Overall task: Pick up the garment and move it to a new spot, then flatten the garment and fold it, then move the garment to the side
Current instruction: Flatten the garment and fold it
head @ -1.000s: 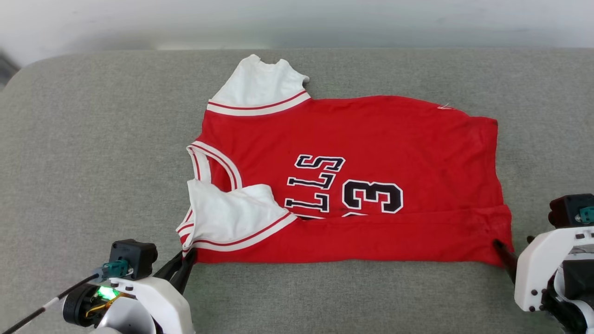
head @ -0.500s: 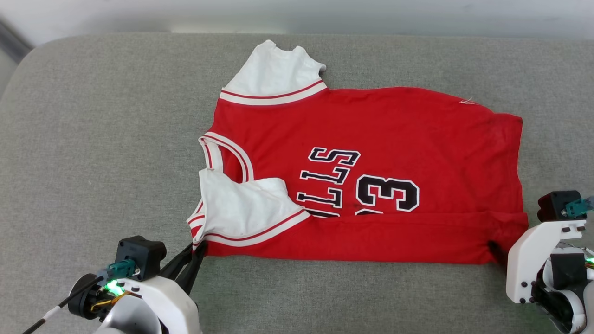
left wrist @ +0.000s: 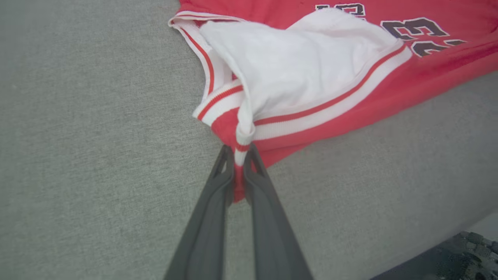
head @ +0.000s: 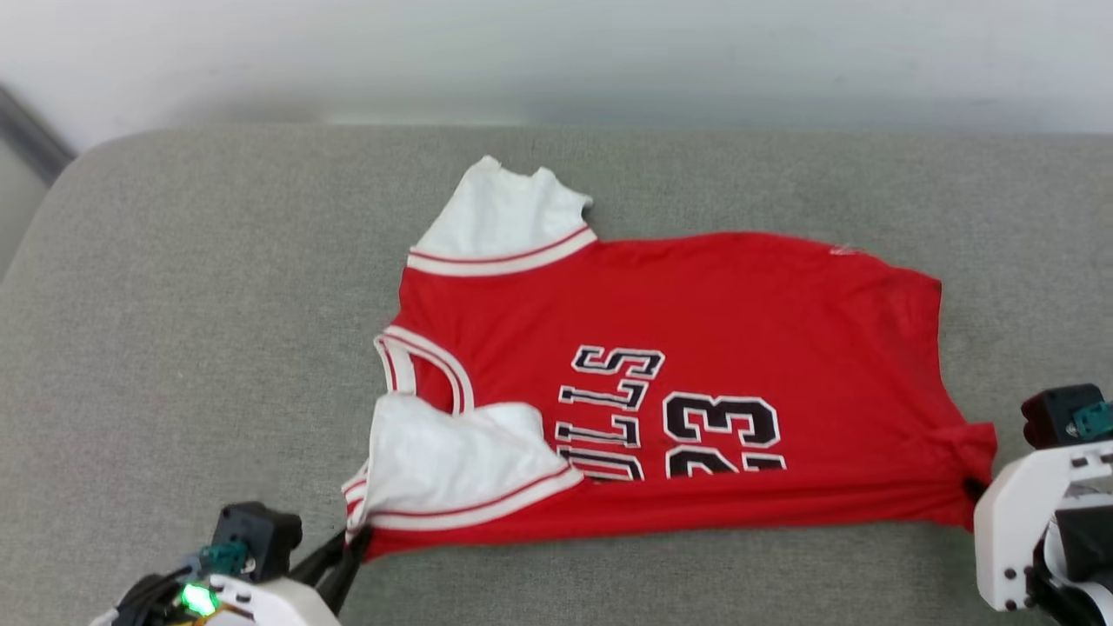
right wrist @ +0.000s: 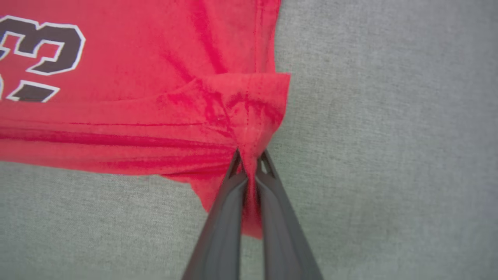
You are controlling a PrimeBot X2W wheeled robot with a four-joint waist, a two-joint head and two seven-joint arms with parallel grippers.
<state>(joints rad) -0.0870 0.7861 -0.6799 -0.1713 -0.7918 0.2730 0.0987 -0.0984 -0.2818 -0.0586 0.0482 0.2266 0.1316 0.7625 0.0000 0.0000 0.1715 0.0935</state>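
The garment [head: 696,313], a red jersey shirt with white sleeves and black lettering, lies sideways on the grey cushion with its collar to the left. Its near edge is lifted and unfolding. My left gripper [head: 352,543] is shut on the near shoulder corner, where striped trim [left wrist: 238,146] is pinched between the dark fingers [left wrist: 218,194]. My right gripper [head: 972,489] is shut on the near hem corner; the red cloth [right wrist: 249,128] bunches into folds just ahead of its fingers [right wrist: 229,202].
The grey cushion [head: 191,330] stretches wide around the shirt, with a rounded far-left corner and a pale wall [head: 556,52] behind it. A dark object [left wrist: 459,256] sits beyond the cushion's edge in the left wrist view.
My right gripper has shut on the hem corner. The folded near strip has been pulled up and toward me, uncovering more of the lettering. The head camera has shifted.
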